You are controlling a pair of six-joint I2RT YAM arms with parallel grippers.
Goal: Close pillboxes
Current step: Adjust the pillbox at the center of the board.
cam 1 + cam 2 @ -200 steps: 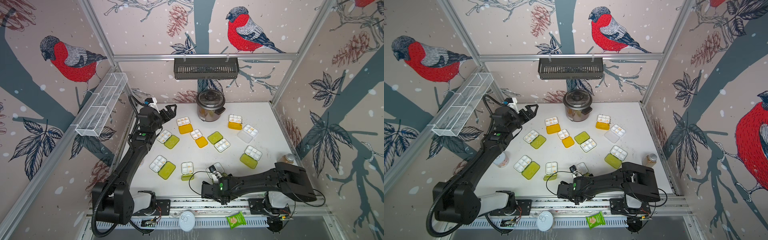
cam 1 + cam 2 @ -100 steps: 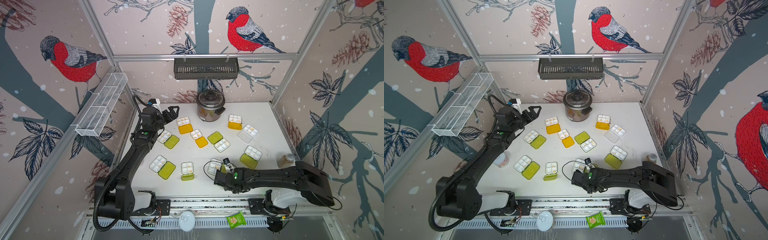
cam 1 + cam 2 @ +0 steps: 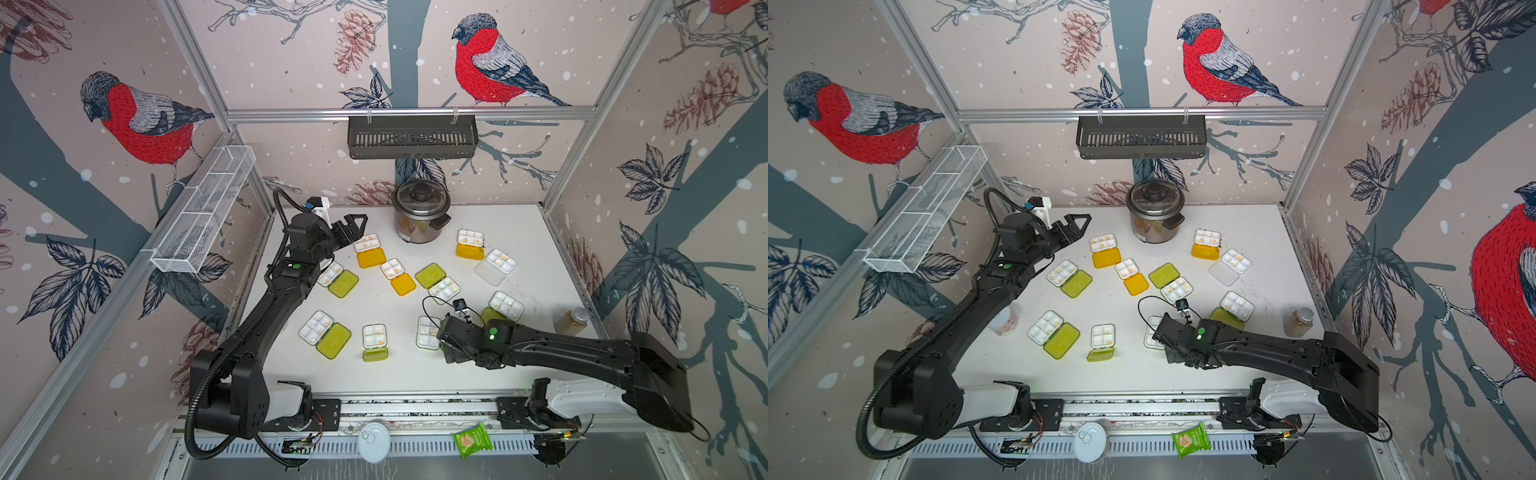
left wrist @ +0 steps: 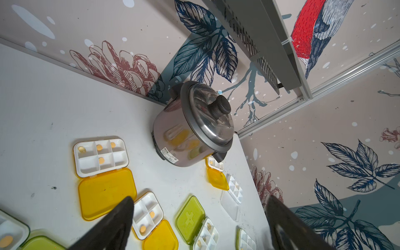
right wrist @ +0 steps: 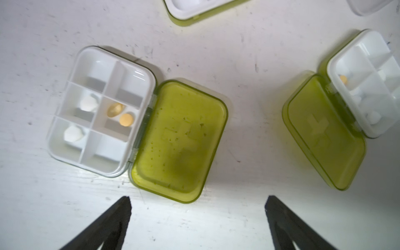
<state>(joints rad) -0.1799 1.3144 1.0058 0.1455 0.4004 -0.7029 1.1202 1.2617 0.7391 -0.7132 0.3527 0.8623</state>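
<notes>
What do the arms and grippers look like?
Left arm and right arm: black, white base housings, green light near each wrist. A ribbed hose follows the left; a thin cable loops at the right wrist. Left gripper and right gripper: black tapering fingers.

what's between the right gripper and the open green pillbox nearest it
Nothing visible. In the right wrist view, only bare table lies between the open right gripper and the pillbox, whose green lid lies flat.

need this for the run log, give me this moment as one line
left tool: open, empty, raised near orange-lidded pillbox by cooker | right tool: open, empty, above open lime-lidded pillbox | lids shut: none seen
</notes>
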